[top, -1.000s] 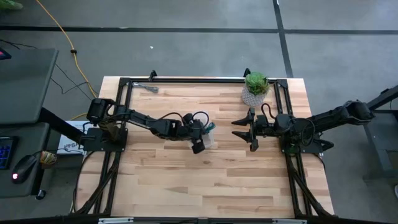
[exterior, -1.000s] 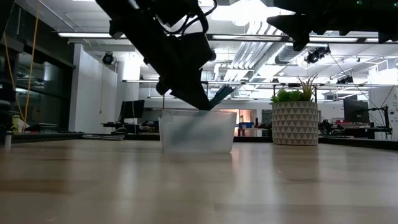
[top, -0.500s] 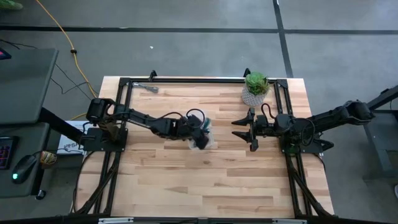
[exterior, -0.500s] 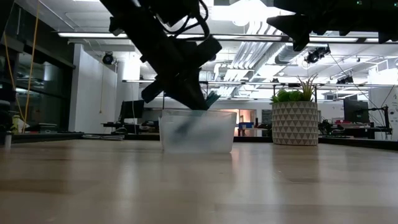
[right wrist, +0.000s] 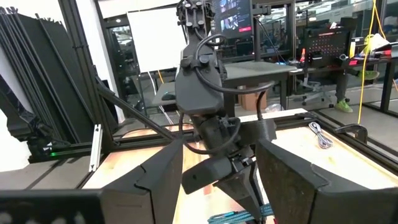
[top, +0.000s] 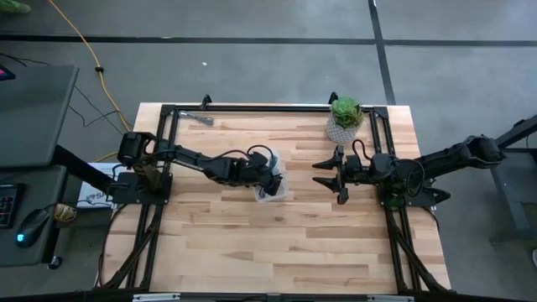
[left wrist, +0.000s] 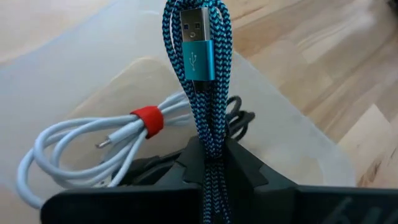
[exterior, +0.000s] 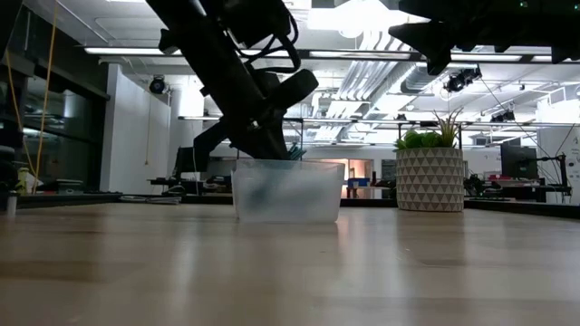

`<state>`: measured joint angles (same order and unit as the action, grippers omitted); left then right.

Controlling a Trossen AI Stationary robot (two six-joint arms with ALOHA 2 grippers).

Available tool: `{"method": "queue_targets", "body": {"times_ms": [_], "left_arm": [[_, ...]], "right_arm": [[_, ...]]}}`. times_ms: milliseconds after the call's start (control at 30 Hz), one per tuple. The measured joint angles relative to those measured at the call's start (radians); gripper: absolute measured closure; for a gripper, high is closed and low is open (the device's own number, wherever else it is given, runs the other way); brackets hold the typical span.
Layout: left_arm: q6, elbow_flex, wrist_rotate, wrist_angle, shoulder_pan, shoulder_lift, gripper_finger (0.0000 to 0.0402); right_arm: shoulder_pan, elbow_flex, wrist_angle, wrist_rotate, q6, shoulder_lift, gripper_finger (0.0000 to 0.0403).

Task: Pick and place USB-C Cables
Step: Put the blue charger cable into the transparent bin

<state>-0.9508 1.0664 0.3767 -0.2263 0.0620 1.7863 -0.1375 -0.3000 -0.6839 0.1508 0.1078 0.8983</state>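
Pale wooden planks form the table (top: 277, 243), seen from above with both arms reaching toward the middle of the frame. Just left of centre, the left gripper (left wrist: 211, 163) is lowered into the clear tub (exterior: 288, 190) with its fingers clamped on the teal-blue cable (left wrist: 200, 74). In the left wrist view the folded bundle runs lengthwise from the fingers at the bottom up to the top of the frame, its metal plug end pointing away from the gripper. Beside it, lower left in that view, the red-and-white cable (left wrist: 106, 140) lies coiled on the tub floor. Right of centre, the right gripper (top: 337, 179) hangs spread open above the table, near the potted plant (top: 345, 117).
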Motion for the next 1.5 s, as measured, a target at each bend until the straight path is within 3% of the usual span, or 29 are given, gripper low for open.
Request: {"method": "queue_targets", "body": {"times_ms": [333, 767, 1500], "left_arm": [[0.000, 0.000, -0.003, -0.010, -0.003, 0.001, 0.0384], [-0.043, 0.001, -0.022, 0.024, -0.016, 0.061, 0.0349], [0.007, 0.002, -0.076, 0.052, -0.003, 0.077, 0.0348]], "right_arm": [[0.000, 0.000, 0.000, 0.000, 0.000, 0.000, 0.0208], [0.000, 0.000, 0.000, 0.002, 0.000, 0.000, 0.0208], [0.000, 0.000, 0.000, -0.001, 0.001, 0.000, 0.0208]]}}
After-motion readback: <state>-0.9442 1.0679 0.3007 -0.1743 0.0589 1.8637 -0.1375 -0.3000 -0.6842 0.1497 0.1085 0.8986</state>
